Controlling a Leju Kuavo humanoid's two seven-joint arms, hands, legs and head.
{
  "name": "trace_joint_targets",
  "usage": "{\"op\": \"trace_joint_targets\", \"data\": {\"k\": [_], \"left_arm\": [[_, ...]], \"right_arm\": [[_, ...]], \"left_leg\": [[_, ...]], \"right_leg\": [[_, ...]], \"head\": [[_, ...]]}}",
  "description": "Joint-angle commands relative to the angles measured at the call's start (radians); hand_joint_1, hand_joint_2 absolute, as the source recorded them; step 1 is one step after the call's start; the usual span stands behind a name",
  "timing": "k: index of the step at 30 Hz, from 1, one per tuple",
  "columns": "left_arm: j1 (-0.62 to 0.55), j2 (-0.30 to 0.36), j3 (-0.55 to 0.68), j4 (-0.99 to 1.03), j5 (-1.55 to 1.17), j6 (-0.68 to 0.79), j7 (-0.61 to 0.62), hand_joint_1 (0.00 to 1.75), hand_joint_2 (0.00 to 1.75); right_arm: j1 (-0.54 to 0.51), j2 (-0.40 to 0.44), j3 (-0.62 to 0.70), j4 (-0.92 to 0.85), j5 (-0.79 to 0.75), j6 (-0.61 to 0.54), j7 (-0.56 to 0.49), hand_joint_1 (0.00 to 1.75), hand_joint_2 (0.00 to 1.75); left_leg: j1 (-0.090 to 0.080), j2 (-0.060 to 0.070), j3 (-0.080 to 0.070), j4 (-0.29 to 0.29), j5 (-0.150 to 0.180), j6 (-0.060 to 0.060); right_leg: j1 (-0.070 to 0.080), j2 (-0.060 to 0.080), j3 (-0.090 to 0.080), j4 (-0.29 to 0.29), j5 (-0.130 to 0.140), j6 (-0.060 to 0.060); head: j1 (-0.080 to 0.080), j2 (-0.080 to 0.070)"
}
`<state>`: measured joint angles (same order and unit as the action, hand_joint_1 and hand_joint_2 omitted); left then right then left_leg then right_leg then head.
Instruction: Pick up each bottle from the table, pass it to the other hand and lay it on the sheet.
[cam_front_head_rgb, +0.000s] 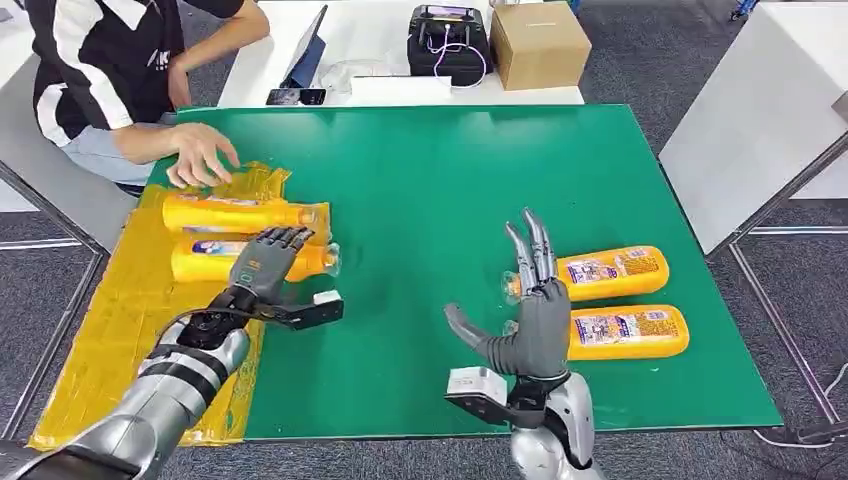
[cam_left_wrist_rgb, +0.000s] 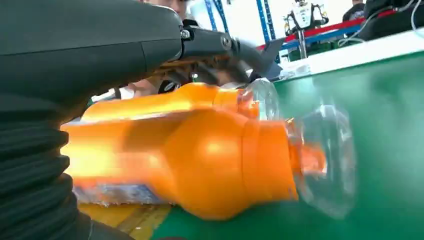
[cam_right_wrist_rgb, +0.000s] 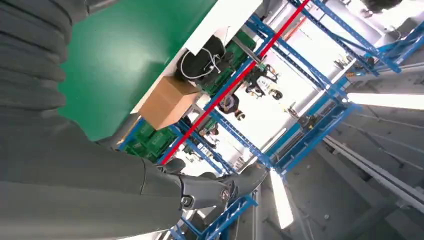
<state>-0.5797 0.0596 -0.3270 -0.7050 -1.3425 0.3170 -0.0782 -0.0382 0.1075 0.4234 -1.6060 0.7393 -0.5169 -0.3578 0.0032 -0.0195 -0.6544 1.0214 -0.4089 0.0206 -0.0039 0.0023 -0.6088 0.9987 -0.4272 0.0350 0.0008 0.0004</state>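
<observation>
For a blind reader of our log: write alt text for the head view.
Two orange bottles lie on a yellow sheet at the left of a green table, the robot's left hand over the nearer one. Its right hand is raised, fingers apart, beside two more bottles. A person's hand touches the sheet.

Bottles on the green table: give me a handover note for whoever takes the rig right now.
Left hand: over the near bottle on the sheet; open, not gripping it.
Right hand: open, empty, fingers up beside the table bottles.
Done: two bottles on the yellow sheet, the far one next to a person's hand.
Left: two bottles on the green table, far and near, to pick up, pass across and lay down.
</observation>
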Motion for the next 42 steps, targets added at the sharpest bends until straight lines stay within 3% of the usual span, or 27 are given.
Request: {"op": "trace_joint_targets", "data": {"k": [1, 9, 13, 14, 19, 22, 24, 28, 29, 30, 33, 42], "left_arm": [[-0.038, -0.053, 0.059, 0.044, 0.041, 0.003, -0.023, 0.00, 1.75], [-0.016, -0.049, 0.079, -0.017, 0.086, 0.000, -0.044, 0.00, 1.75], [0.014, -0.063, 0.123, -0.076, 0.203, -0.011, -0.131, 0.00, 1.75], [0.014, -0.063, 0.123, -0.076, 0.203, -0.011, -0.131, 0.00, 1.75], [0.014, -0.063, 0.123, -0.076, 0.203, -0.011, -0.131, 0.00, 1.75], [0.077, -0.109, 0.208, -0.230, 0.512, -0.139, -0.324, 0.00, 1.75], [0.131, -0.122, 0.235, -0.389, 0.711, -0.252, -0.369, 0.00, 1.75], [0.224, -0.115, 0.262, -0.646, 1.076, -0.488, -0.368, 0.00, 1.75], [0.235, -0.111, 0.263, -0.671, 1.120, -0.518, -0.367, 0.00, 1.75], [0.245, -0.111, 0.268, -0.687, 1.199, -0.572, -0.364, 0.00, 1.75], [0.253, -0.107, 0.248, -0.674, 1.288, -0.635, -0.341, 0.00, 1.75], [0.214, -0.093, 0.132, -0.588, 1.405, -0.661, -0.318, 0.00, 1.75]], "right_arm": [[-0.036, -0.009, 0.013, 0.071, -0.001, -0.001, 0.008, 0.00, 1.75], [-0.035, -0.007, 0.009, 0.069, 0.000, -0.004, 0.009, 0.00, 1.75], [-0.035, -0.005, 0.006, 0.073, 0.002, -0.006, 0.009, 0.00, 1.75], [-0.035, -0.005, 0.006, 0.073, 0.002, -0.006, 0.009, 0.00, 1.75], [-0.035, -0.005, 0.006, 0.073, 0.002, -0.006, 0.009, 0.00, 1.75], [-0.037, -0.004, 0.001, 0.077, 0.005, -0.014, 0.008, 0.00, 1.75], [-0.040, -0.011, -0.004, 0.080, 0.021, -0.017, 0.014, 0.00, 1.75], [-0.050, -0.096, -0.034, 0.091, 0.169, 0.045, 0.133, 0.00, 1.75], [-0.053, -0.113, -0.050, 0.094, 0.180, 0.051, 0.141, 0.00, 1.75], [-0.064, -0.145, -0.060, 0.109, 0.204, 0.093, 0.170, 0.00, 1.75], [-0.104, -0.250, -0.110, 0.165, 0.213, 0.225, 0.215, 0.00, 1.75], [-0.146, -0.503, -0.273, 0.265, 0.121, 0.464, 0.114, 0.00, 1.75]], "left_leg": [[0.001, 0.002, 0.006, -0.001, -0.002, -0.001], [0.001, 0.002, 0.003, -0.001, -0.001, 0.000], [0.002, 0.004, 0.011, -0.001, -0.004, -0.001], [0.001, 0.003, 0.005, -0.001, -0.002, 0.000], [0.001, 0.002, 0.007, -0.001, -0.002, -0.001], [0.001, 0.003, 0.007, -0.001, -0.002, -0.001], [0.001, 0.002, 0.003, -0.001, -0.001, 0.000], [0.002, 0.004, 0.012, 0.001, -0.006, 0.000], [0.001, 0.004, 0.005, 0.000, -0.003, 0.000], [0.001, 0.005, 0.010, 0.000, -0.005, 0.000], [0.000, 0.002, 0.004, -0.001, -0.001, 0.000], [-0.002, -0.004, 0.003, 0.000, 0.001, 0.002]], "right_leg": [[0.001, 0.000, 0.007, -0.002, -0.001, -0.001], [0.001, 0.001, 0.003, -0.001, 0.000, 0.000], [0.002, 0.002, 0.012, -0.003, -0.002, 0.000], [0.001, 0.001, 0.005, -0.002, -0.001, 0.000], [0.001, 0.001, 0.007, -0.002, -0.001, 0.000], [0.001, 0.001, 0.007, -0.002, -0.002, 0.000], [0.001, 0.001, 0.003, -0.001, -0.001, 0.000], [0.002, 0.002, 0.013, -0.002, -0.004, 0.000], [0.001, 0.002, 0.006, -0.002, -0.001, 0.000], [0.002, 0.003, 0.011, -0.003, -0.003, 0.000], [0.001, 0.001, 0.004, -0.002, 0.000, 0.000], [-0.002, -0.005, 0.005, -0.002, 0.000, 0.002]], "head": [[0.000, 0.000], [0.000, 0.000], [0.000, 0.000], [0.000, 0.000], [0.000, 0.000], [0.000, 0.000], [0.000, 0.000], [0.000, 0.000], [0.000, 0.000], [0.000, 0.000], [0.000, 0.000], [0.000, 0.000]]}}
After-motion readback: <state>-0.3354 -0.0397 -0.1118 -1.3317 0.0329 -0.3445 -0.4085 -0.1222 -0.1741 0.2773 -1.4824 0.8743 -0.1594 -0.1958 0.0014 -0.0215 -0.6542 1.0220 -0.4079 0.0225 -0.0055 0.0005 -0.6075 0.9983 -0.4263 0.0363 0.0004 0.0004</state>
